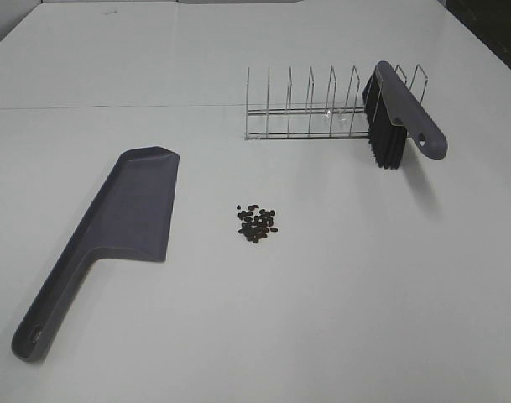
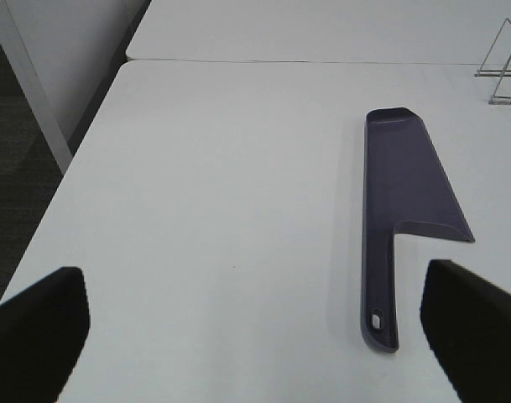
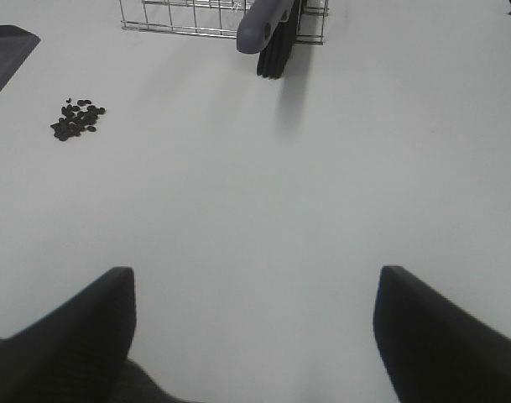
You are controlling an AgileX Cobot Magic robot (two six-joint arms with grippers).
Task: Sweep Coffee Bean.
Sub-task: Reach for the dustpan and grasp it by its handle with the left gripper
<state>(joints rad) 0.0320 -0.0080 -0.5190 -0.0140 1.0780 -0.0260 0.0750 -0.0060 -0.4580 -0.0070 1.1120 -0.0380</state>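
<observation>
White tabletop [image 1: 112, 84] is being surveyed. Left gripper [image 2: 253, 290], right gripper [image 3: 255, 281]: being held wide, empty. Coffee beans [image 1: 258, 223] are being seen well ahead of right gripper. Scattering is being risked if the brush [image 1: 402, 113] is dragged hard.

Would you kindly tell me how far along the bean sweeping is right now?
Done: nothing yet; the small dark brown coffee beans sit in a pile on the white table, apart from the grey plastic dustpan. In hand: nothing; the left gripper and right gripper are open and empty, and the grey black-bristled brush leans in the wire rack. Left: take brush and dustpan, sweep the beans in.
</observation>
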